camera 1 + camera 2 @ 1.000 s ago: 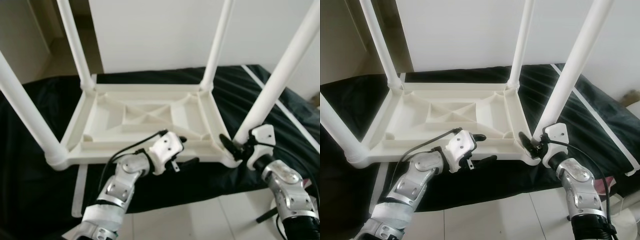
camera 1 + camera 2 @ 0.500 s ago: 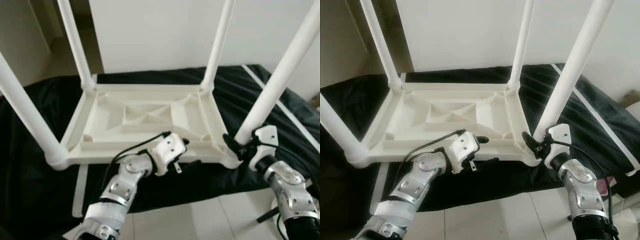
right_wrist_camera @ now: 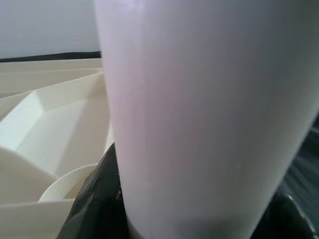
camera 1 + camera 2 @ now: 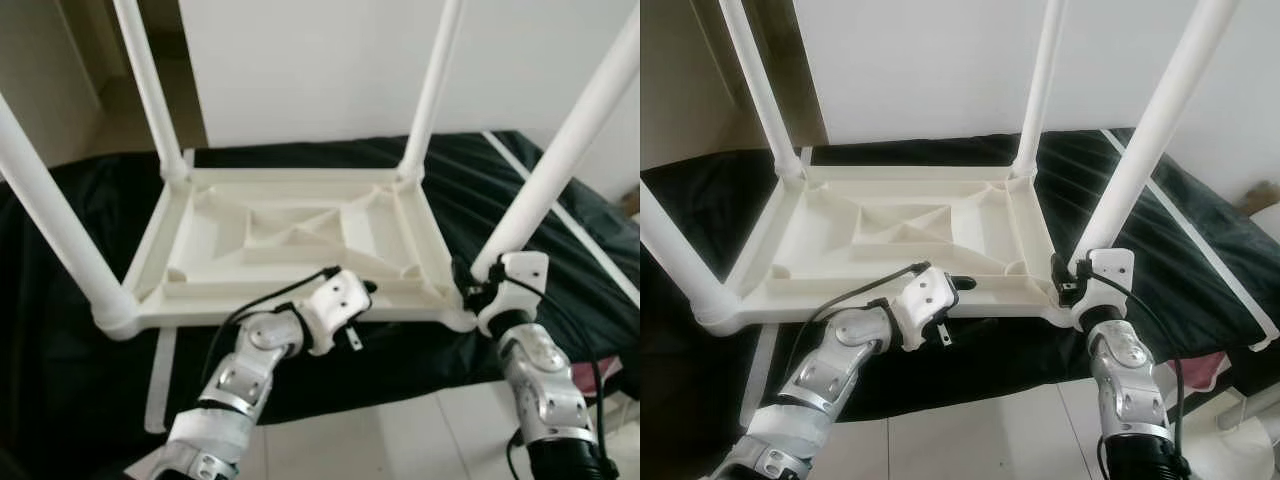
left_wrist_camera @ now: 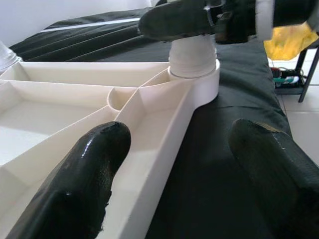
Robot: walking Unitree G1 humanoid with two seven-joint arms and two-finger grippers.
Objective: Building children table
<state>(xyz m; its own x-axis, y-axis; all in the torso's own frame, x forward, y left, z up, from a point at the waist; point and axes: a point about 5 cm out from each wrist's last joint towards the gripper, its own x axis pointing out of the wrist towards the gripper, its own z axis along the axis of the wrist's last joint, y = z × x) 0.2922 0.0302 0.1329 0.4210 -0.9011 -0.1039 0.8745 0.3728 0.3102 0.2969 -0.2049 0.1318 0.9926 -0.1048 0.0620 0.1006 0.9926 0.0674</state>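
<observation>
A white children's table (image 4: 290, 235) lies upside down on a black cloth, its four legs pointing up. My left gripper (image 5: 187, 164) is open at the near rim, one finger (image 5: 94, 169) inside the frame and the other outside over the cloth. My right gripper (image 4: 1068, 285) sits at the base of the near right leg (image 4: 560, 165), shut around it just above the corner socket. In the right wrist view the leg (image 3: 199, 114) stands very close, with a black finger (image 3: 97, 199) pressed against its side.
The black cloth (image 4: 60, 220) covers a low surface and drops to a white tile floor (image 4: 400, 440) at the front. A white wall (image 4: 320, 60) rises behind. A white strip (image 4: 158, 380) lies at the near left. A yellow item (image 5: 291, 42) lies off to the right.
My right gripper has turned around the base of the near right leg. My left gripper has stayed at the near rim.
</observation>
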